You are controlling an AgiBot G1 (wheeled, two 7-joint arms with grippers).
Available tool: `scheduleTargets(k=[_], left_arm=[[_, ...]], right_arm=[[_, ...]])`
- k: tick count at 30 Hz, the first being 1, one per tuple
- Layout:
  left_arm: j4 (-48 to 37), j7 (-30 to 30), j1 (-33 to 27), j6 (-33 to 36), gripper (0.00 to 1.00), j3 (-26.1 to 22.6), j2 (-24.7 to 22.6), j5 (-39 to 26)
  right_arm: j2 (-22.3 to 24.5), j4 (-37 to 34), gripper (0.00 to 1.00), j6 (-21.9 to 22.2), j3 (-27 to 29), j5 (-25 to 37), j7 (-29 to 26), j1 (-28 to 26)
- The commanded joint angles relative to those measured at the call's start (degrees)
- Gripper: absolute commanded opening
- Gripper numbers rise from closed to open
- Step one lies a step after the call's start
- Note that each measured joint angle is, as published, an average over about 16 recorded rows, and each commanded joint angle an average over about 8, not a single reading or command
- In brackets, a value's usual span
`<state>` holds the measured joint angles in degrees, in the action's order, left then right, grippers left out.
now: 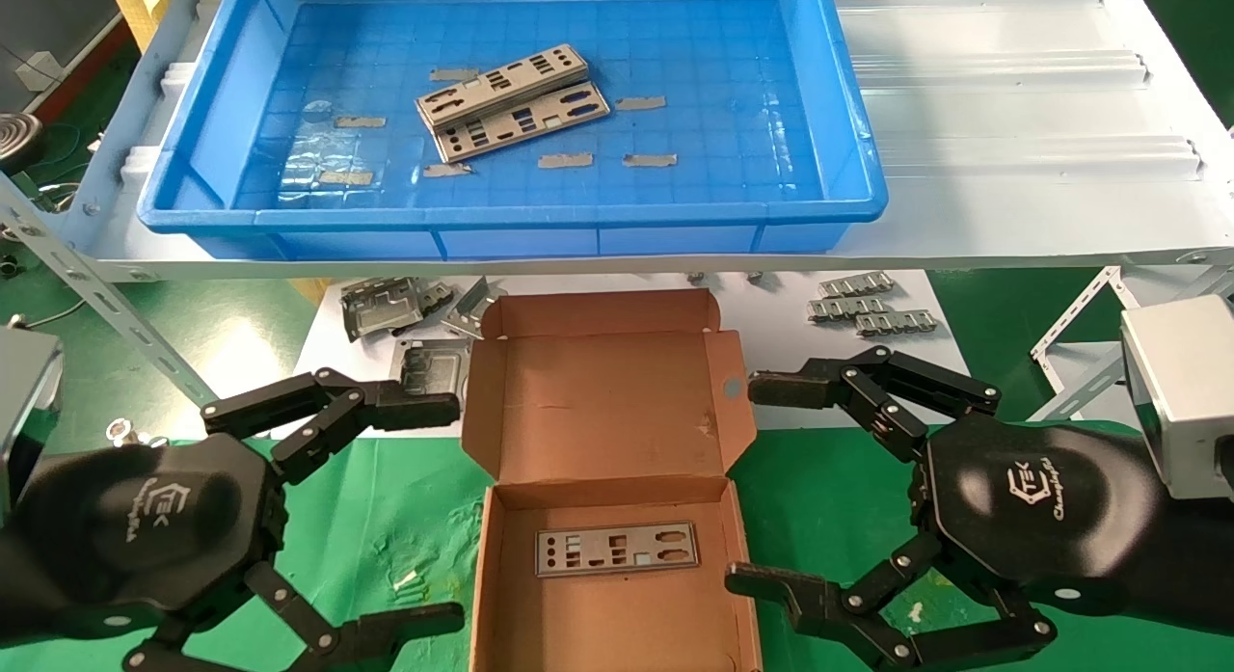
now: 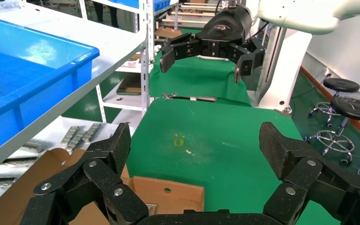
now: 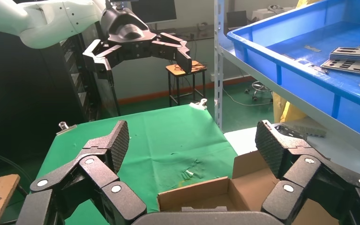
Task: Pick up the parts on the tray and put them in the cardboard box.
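Observation:
Two or more silver-grey punched plates [image 1: 511, 101] lie stacked in the blue tray [image 1: 848, 151] on the raised shelf; they also show in the right wrist view [image 3: 354, 60]. The brown cardboard box [image 1: 617, 633] stands open in front of me, its lid [image 1: 607, 402] laid back, with one plate [image 1: 617, 550] flat on its floor. My left gripper [image 1: 439, 508] is open and empty just left of the box. My right gripper [image 1: 762, 484] is open and empty just right of it. In each wrist view the other gripper shows far off, as in the left wrist view [image 2: 206, 58].
Folded metal brackets [image 1: 395, 306] lie on white paper behind the box on the left, and ridged metal pieces [image 1: 868, 306] on the right. Small grey strips [image 1: 564, 159] dot the tray floor. Green cloth [image 1: 405, 527] covers the table. The shelf edge [image 1: 675, 262] overhangs behind the box.

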<state>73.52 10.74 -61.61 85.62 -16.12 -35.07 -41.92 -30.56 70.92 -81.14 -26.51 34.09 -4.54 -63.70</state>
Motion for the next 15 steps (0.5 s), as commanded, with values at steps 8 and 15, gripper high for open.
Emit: scheduleTargets(k=[8,15], left_arm=[[0.0,0.0,0.0,0.0,1.0,-0.01,0.0,0.0],[0.0,0.0,0.0,-0.01,1.0,-0.01,0.0,0.0]], right_arm=[[0.0,0.0,1.0,0.0,0.0,0.0,0.0,0.0],[0.0,0.0,1.0,0.0,0.0,0.0,0.0,0.0]])
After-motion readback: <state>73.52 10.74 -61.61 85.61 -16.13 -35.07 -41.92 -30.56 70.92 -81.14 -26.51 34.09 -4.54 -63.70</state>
